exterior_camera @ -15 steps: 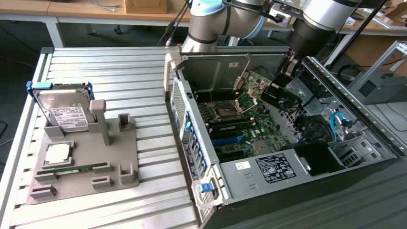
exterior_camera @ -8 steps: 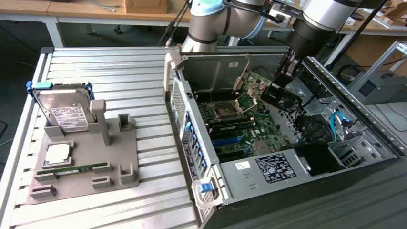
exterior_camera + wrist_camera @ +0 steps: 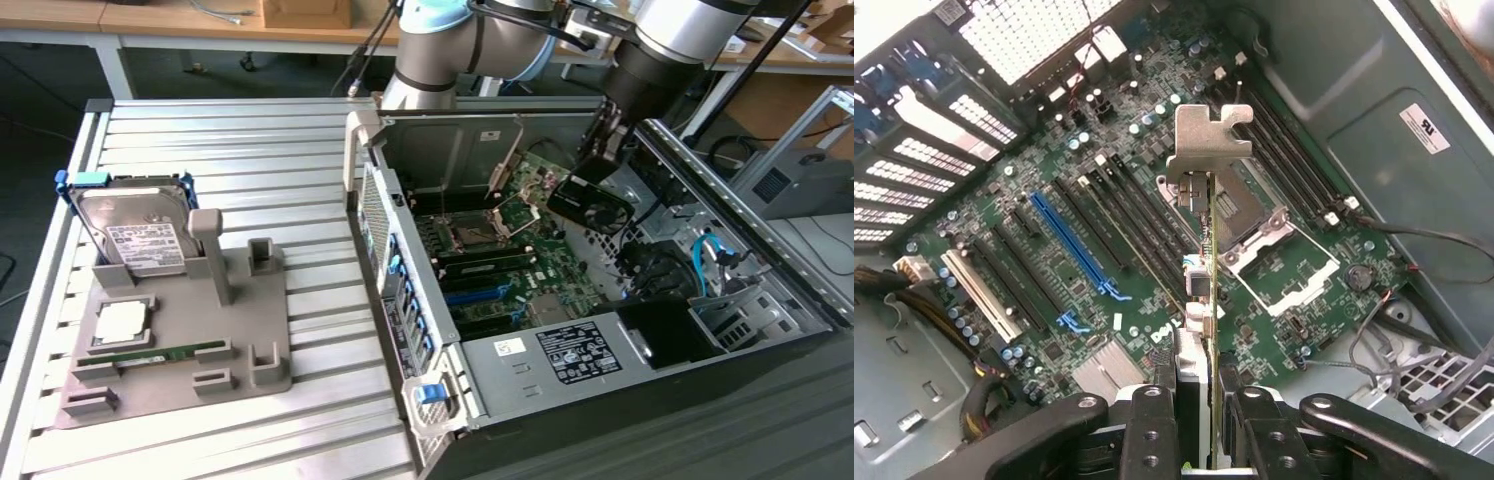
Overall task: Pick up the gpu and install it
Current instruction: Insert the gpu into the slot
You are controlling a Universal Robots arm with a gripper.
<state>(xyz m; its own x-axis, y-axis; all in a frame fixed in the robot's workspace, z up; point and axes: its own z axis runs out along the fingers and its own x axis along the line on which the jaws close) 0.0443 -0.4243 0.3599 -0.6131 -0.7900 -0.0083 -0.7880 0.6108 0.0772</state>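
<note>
End effector (image 3: pixel 595 168) was clamped on the gpu (image 3: pixel 591 200), fingers (image 3: pixel 1154 425) mostly closed on either face of the card. In the wrist view the gpu (image 3: pixel 1206 150) was edge-on, its silver bracket at the far end from the end effector (image 3: pixel 1201 425).

Gpu was inside the open PC case (image 3: pixel 534 375), held above the motherboard (image 3: pixel 534 275) near the case's far end and not seated in any slot. In the wrist view it hung over the motherboard (image 3: pixel 1154 110), between the long black slots and the CPU socket (image 3: pixel 1274 255). The blue slot (image 3: pixel 1069 250) sat off to one side, apart from the card.

The case lay on its side on the slatted worktop (image 3: pixel 267 140), side panel off, board facing up. CPU socket (image 3: pixel 474 237) was mid-board, with blue cables (image 3: pixel 707 255) at the exterior view's right.

The grey fixture tray (image 3: pixel 260 345) sat on the exterior view's left, well apart from the case. It held:
- hard drive (image 3: pixel 130 235), upright in its slot, white label facing out
- CPU (image 3: pixel 120 320), flat in a recess
- RAM stick (image 3: pixel 154 355), lying in a groove near the front edge
</note>
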